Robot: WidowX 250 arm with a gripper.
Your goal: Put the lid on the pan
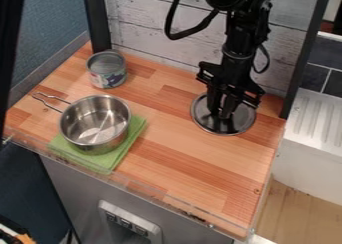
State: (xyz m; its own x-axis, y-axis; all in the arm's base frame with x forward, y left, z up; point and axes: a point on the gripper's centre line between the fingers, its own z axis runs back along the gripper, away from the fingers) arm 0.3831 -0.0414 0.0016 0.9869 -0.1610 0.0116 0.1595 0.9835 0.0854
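My gripper (222, 111) hangs pointing down at the right rear of the wooden counter, over the middle of the round metal lid (242, 123). The lid lies on the wood, and the gripper covers its centre, so its knob and any hold on it cannot be made out. At the left, the open steel pan (95, 122) stands upright on a folded green cloth (100, 161), with its wire handle towards the upper left. The inside of the pan shows bare metal.
A tin can (106, 69) stands behind the pan near the back left. A panelled wall (150, 25) rises behind the wooden counter (194, 160). Dark upright posts flank the back corners, and a low clear rim runs along the front edge. A white sink unit (314, 118) lies beyond the right edge.
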